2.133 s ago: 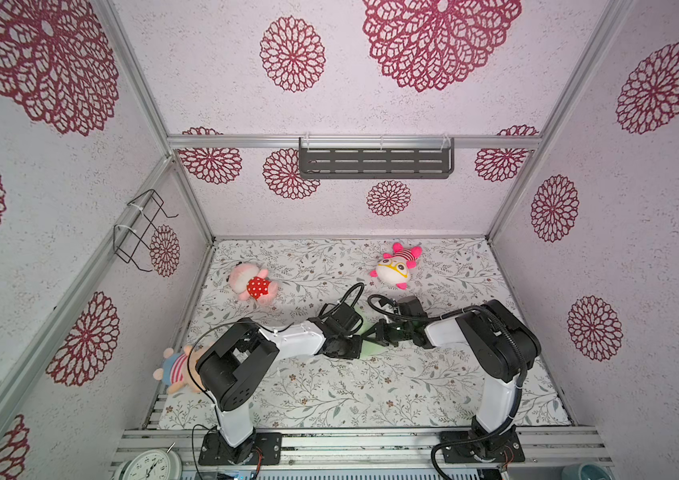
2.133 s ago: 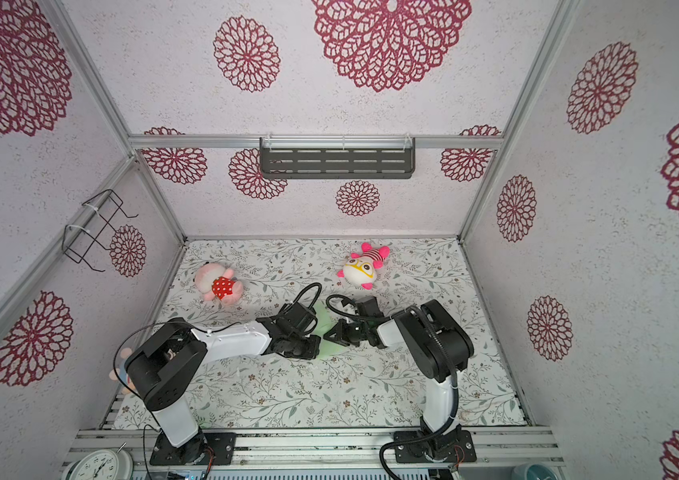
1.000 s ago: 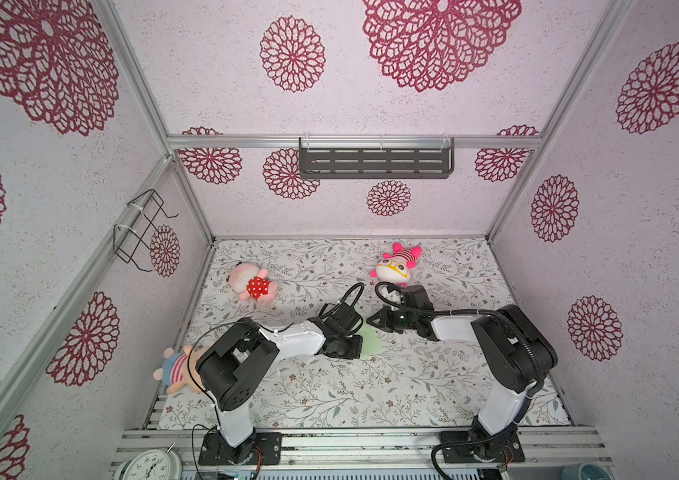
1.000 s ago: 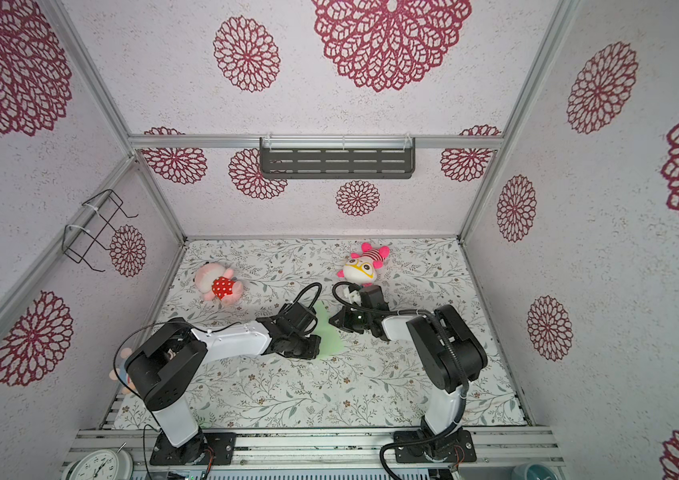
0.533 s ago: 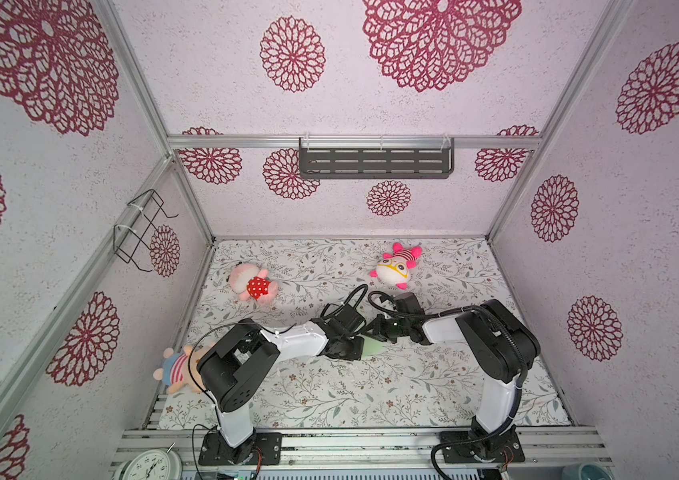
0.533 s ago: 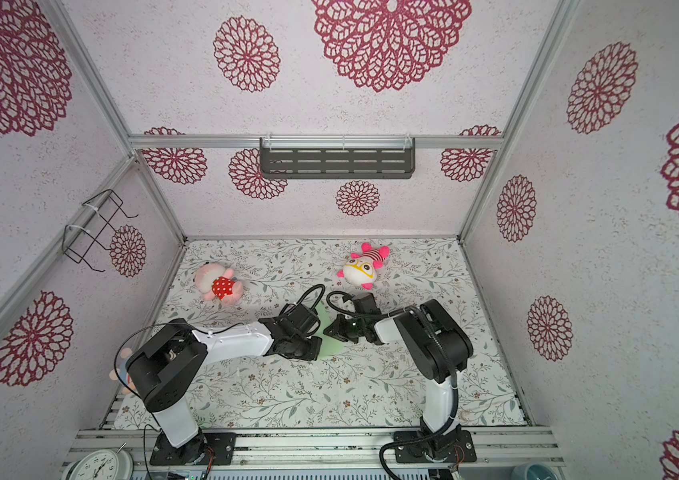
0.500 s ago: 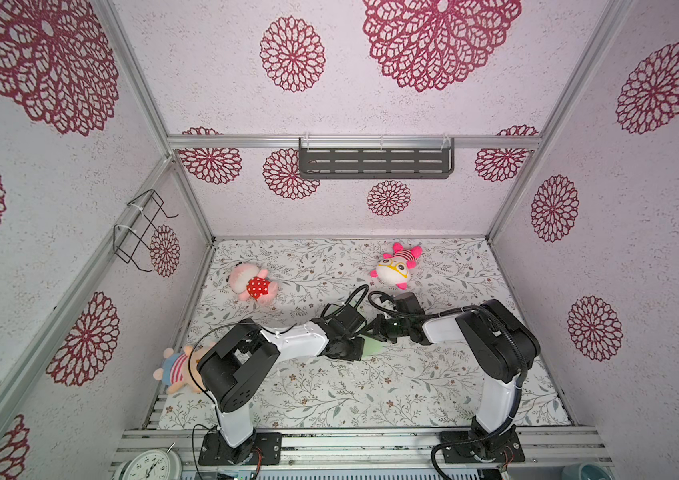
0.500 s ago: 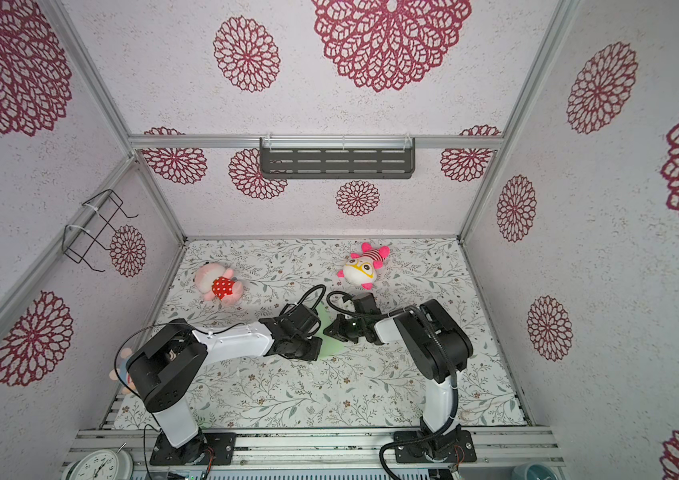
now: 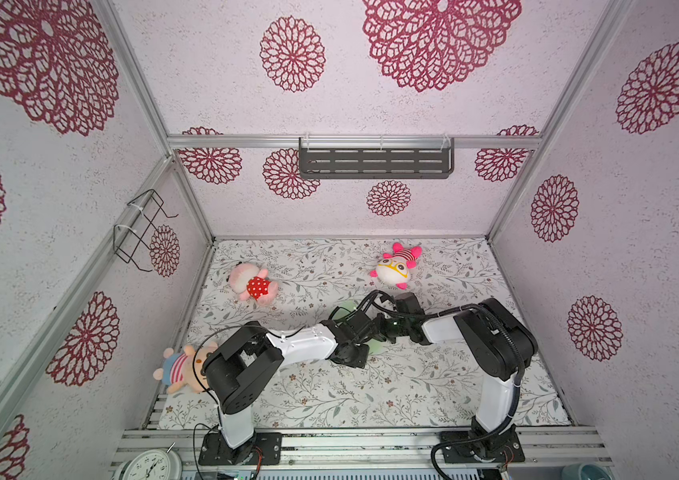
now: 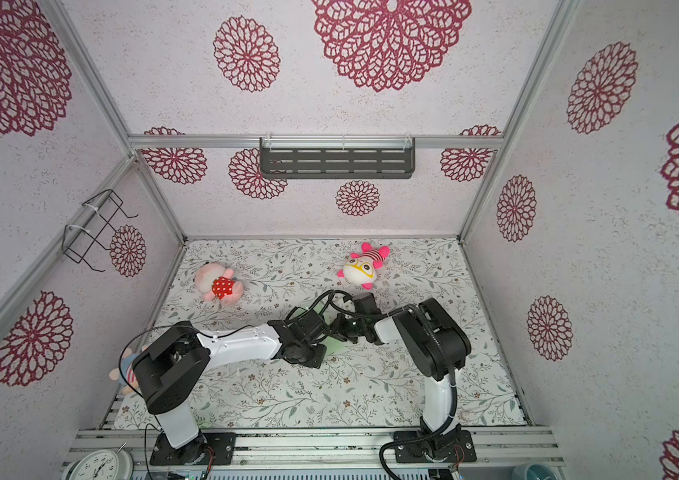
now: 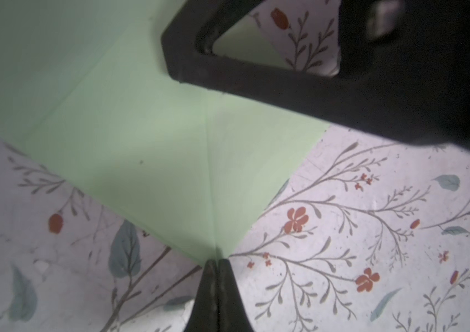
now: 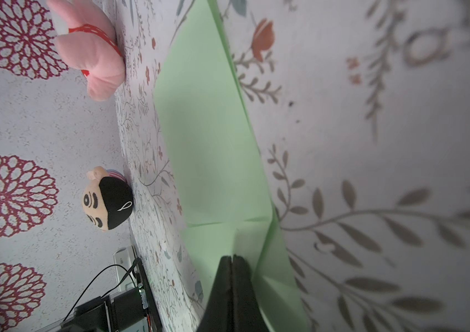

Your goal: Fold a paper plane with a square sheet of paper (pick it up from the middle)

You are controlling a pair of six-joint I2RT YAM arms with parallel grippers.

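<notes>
Two arms stand on the near rail of the flowered table [image 9: 371, 386], and a white clock [image 9: 150, 465] sits at the near left corner. A plush doll in a striped shirt [image 9: 181, 368] lies just beside the left arm [image 9: 300, 343]. This arm and the right arm [image 9: 495, 336] both reach to the middle of the table and meet there over the sheet of paper [image 11: 156, 143]. The paper is pale green with straight creases, lies on the table, and is mostly hidden under the arms in both top views. The left gripper [image 11: 218, 263] has its fingers pressed together, the tips right at a pointed corner of the paper where a crease ends; whether they pinch it I cannot tell. The right gripper [image 12: 232, 257] is closed as well, its tips resting on the paper near a folded edge. Farther back lie a pink plush [image 9: 252, 284] and a plush with yellow glasses [image 9: 396, 268], well apart. A grey shelf [image 9: 375, 163] hangs on the back wall.
</notes>
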